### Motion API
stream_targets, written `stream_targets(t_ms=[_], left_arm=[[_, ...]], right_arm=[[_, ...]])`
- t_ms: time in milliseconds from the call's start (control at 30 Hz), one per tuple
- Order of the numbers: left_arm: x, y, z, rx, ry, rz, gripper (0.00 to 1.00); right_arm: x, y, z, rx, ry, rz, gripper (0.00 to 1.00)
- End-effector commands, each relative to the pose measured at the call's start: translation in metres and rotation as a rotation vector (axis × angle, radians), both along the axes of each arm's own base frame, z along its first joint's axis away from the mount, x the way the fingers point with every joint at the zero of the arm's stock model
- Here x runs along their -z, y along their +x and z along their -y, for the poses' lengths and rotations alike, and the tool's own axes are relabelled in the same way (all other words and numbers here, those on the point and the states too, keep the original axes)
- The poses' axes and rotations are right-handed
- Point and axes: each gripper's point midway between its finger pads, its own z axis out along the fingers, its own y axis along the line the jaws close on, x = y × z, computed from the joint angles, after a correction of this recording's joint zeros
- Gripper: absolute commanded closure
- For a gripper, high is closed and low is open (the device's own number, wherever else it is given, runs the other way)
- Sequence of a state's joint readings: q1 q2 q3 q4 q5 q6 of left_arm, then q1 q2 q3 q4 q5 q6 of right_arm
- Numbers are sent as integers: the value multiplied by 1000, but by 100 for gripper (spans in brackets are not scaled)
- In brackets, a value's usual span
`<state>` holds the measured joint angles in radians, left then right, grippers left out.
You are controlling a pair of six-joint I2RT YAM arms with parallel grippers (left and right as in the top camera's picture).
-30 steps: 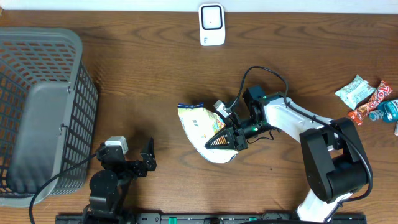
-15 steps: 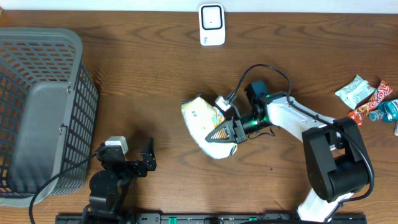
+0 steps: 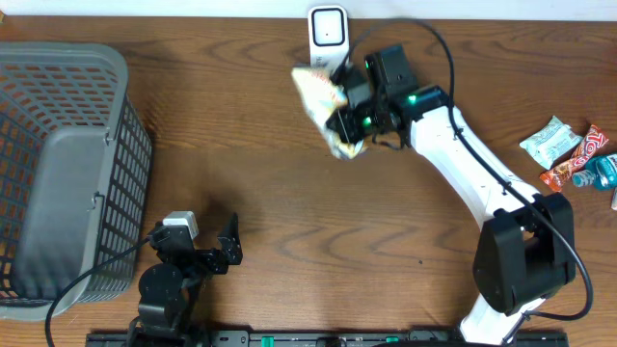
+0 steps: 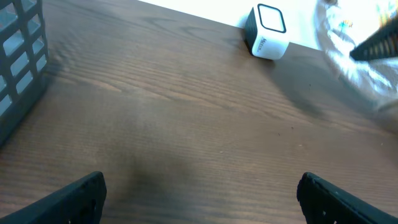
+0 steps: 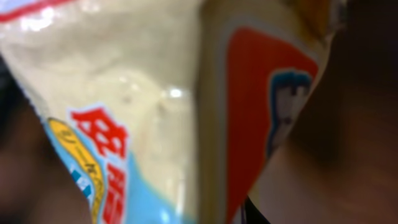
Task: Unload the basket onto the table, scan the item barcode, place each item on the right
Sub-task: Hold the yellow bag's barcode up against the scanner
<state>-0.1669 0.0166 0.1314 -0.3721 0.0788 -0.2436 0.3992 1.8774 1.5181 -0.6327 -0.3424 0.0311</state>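
Close by bag: scanner; basket apart.

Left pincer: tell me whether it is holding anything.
No, the left pincer stands wide open over the table, with nothing between its jaws.

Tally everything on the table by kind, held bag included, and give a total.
Grey mesh basket: 1
White barcode scanner: 1
Snack bag, held in the right gripper: 1
Small items at the right edge: 4 visible, overlapping, cut by the frame
Total: 7
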Motion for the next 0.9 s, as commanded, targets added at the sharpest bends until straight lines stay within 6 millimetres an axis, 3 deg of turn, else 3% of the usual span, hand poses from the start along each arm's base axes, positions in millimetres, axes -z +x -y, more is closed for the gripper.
stream_targets(t_ms=[0, 267, 400, 500, 600, 867], left_arm=[[10, -1, 0, -4, -2, -28, 2], [10, -1, 0, -4, -2, -28, 2], [10, -1, 0, -4, -2, -28, 2], [10, -1, 0, -4, -2, -28, 2], [10, -1, 0, -5, -2, -28, 2], [10, -1, 0, -4, -2, -28, 2]], right_arm=[[-8, 47, 42, 222, -227, 150, 99], [7, 120, 30, 266, -287, 250, 99], [17, 157, 35, 326, -380, 297, 99], [19, 178, 26, 322, -376, 328, 99], [25, 189, 19, 333, -387, 349, 99], [47, 192, 40, 403, -489, 327, 99]])
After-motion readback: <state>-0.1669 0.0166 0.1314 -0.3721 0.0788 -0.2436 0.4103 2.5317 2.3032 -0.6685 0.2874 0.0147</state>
